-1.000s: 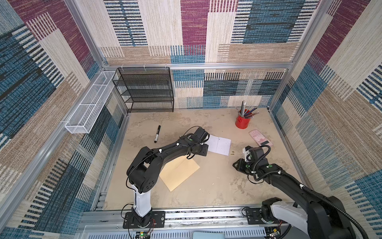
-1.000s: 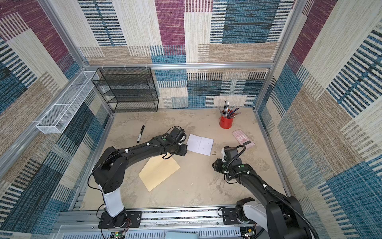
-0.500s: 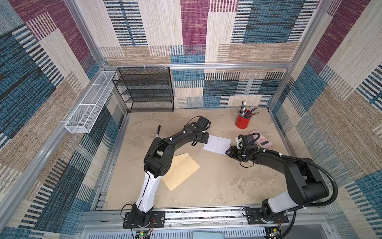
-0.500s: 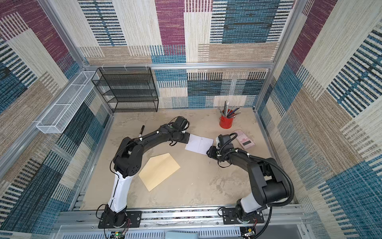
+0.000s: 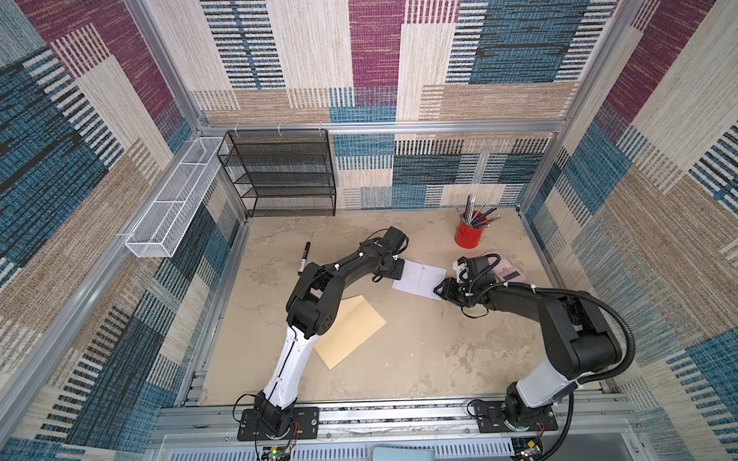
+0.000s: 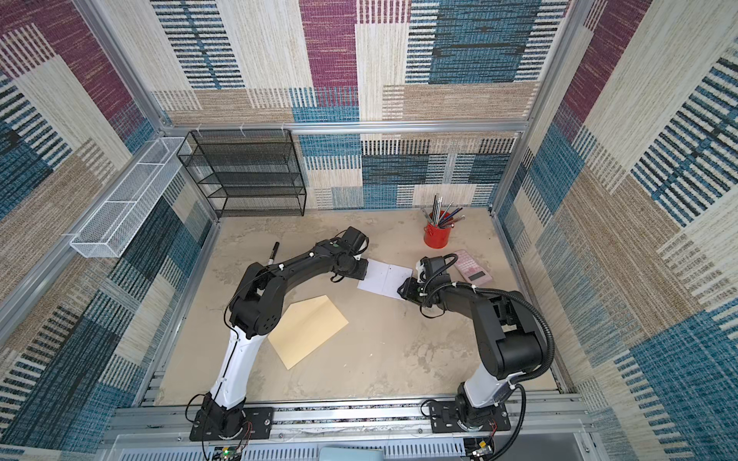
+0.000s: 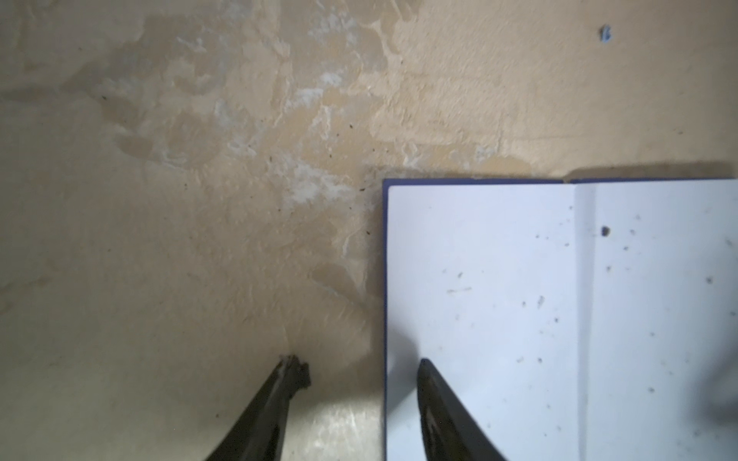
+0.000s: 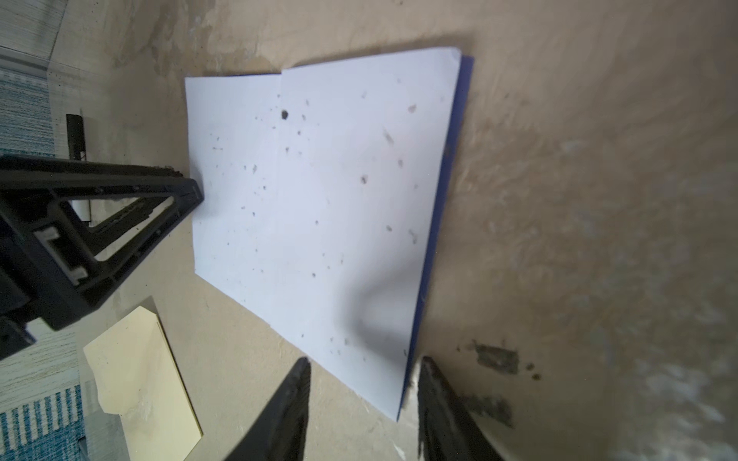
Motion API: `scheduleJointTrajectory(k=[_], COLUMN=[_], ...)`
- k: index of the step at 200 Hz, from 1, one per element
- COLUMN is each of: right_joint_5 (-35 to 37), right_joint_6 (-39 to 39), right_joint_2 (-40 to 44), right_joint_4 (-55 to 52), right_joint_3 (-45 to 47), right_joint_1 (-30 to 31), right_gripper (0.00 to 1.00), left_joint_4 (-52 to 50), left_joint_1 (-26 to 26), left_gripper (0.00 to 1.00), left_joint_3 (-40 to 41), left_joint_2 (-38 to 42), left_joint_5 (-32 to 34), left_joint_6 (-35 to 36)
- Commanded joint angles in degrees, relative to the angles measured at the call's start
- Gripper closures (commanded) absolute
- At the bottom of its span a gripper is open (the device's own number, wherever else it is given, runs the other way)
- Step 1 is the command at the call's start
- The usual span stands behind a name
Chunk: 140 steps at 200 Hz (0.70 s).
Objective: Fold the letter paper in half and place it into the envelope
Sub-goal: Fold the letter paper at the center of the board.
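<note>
The letter paper [image 5: 419, 278] lies white back up toward the far middle of the table [image 5: 419, 359], between the two arms. The left gripper [image 7: 359, 365] is released, its jaws apart astride the sheet's left edge, with one finger over the paper. The right gripper [image 8: 364, 361] is also unclenched, straddling the right near corner. The envelope [image 5: 355, 331] lies apart, to the near left.

A robot lab cell staged as an office: aluminium frame [image 5: 379, 128], woven wall panels [image 5: 371, 48], arms [image 5: 293, 359] bolted to a rail [image 5: 399, 415], desk [image 5: 419, 351] with pen cup [image 5: 468, 236] and mesh shelf [image 5: 279, 179].
</note>
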<state>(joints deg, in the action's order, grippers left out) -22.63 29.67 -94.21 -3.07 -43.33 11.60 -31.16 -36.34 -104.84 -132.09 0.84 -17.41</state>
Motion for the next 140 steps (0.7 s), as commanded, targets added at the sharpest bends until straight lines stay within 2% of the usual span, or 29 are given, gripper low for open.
scheduleJointTrajectory(k=[1, 54, 140], right_joint_5=[-2.91, -8.68, -11.47], right_joint_6=[0.35, 2.49, 3.20], right_joint_2=[-0.03, 3.42, 0.02], right_joint_4=[3.51, 10.07, 12.05], right_joint_3=[-0.11, 0.80, -3.32], right_joint_1=[-0.02, 0.01, 1.28], right_gripper=[0.54, 0.53, 0.50], left_joint_4=[-2.58, -2.58, -0.11], left_joint_1=[0.04, 0.03, 0.01], left_gripper=[0.49, 0.49, 0.50], left_joint_3=[0.57, 1.80, 4.50], left_joint_2=[-0.66, -0.75, 0.26], left_joint_5=[-1.87, -2.49, -4.51], left_joint_6=[0.26, 0.05, -0.44])
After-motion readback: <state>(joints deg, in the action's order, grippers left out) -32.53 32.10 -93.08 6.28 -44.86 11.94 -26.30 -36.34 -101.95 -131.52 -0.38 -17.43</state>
